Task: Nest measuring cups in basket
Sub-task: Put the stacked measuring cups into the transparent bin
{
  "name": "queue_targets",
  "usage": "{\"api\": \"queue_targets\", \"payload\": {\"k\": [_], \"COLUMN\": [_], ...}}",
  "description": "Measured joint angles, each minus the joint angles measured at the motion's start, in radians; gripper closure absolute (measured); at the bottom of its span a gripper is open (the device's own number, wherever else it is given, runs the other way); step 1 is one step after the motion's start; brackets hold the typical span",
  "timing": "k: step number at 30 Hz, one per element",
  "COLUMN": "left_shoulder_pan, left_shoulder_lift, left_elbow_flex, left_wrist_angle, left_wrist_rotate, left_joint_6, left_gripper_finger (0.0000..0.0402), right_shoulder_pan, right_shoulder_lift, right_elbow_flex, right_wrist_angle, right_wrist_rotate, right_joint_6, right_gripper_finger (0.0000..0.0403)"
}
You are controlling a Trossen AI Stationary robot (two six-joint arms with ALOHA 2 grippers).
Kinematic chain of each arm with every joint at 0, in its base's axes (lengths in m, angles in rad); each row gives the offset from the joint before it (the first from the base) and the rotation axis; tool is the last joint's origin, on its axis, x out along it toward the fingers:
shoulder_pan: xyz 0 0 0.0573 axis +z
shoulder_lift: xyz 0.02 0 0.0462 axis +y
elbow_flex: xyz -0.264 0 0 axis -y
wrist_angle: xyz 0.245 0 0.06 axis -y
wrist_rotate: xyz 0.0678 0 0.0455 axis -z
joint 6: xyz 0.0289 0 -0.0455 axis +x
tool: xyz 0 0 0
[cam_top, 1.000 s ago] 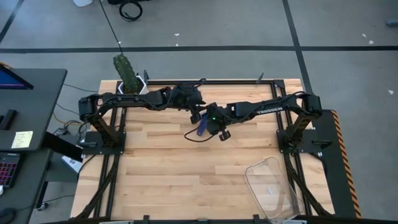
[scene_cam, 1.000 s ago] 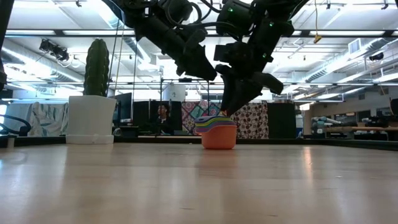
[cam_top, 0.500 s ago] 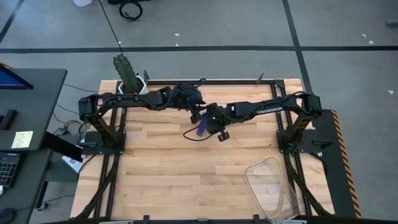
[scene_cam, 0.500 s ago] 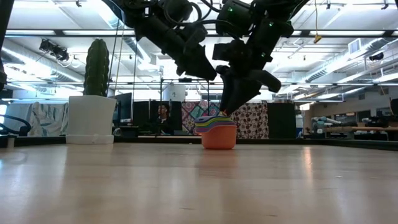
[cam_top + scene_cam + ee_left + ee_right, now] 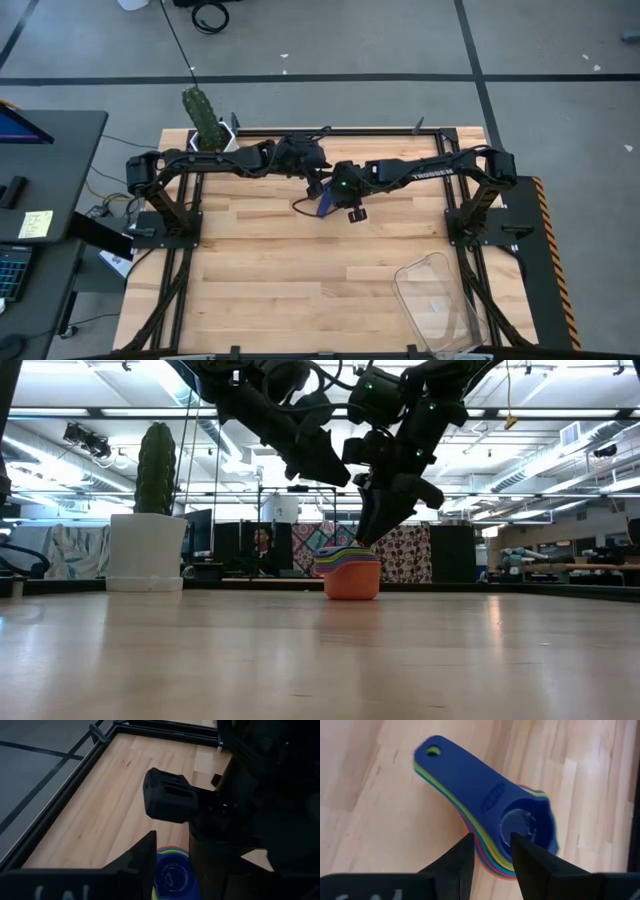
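The measuring cups stand nested in one stack on the table's far middle. The orange cup is at the bottom and the dark blue cup on top, and their handles fan toward the near edge. My right gripper comes down on the stack and is partly open at its wall. My left gripper hangs open just above and to the left of the stack, touching nothing. The clear basket lies at the near right corner, far from both grippers. My right gripper has one finger at the dark blue top cup's bowl. The other finger is outside the stacked rims, next to where the handles start. The fingers slant down from above and from the table's right. The stack stays upright with the orange cup on the table.
A white pot with a cactus stands at the far left corner. Black frame rails run along the table's edges. Bare wood stretches from the stack to the near edge and the basket.
My right gripper has rolled a little about the line it points along while staying over the stack. The stack has kept its place on the table.
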Motion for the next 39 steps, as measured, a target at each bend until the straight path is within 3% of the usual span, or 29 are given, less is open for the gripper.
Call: {"api": "queue_targets", "payload": {"k": [31, 39], "left_shoulder_pan": [0.001, 0.001], "left_shoulder_lift": [0.000, 0.000], "left_elbow_flex": [-0.002, -0.002], "left_wrist_angle": [-0.004, -0.004], "left_wrist_rotate": [-0.003, -0.003], "left_joint_6": [0.000, 0.000], "left_gripper_finger": [0.0280, 0.0280], "right_shoulder_pan": [0.011, 0.015], "right_shoulder_lift": [0.000, -0.001], "right_elbow_flex": [0.000, 0.000], "right_wrist_angle": [-0.003, -0.032], "right_wrist_rotate": [-0.015, -0.099], "right_joint_6": [0.002, 0.005], "right_gripper_finger": [0.0270, 0.0254]}}
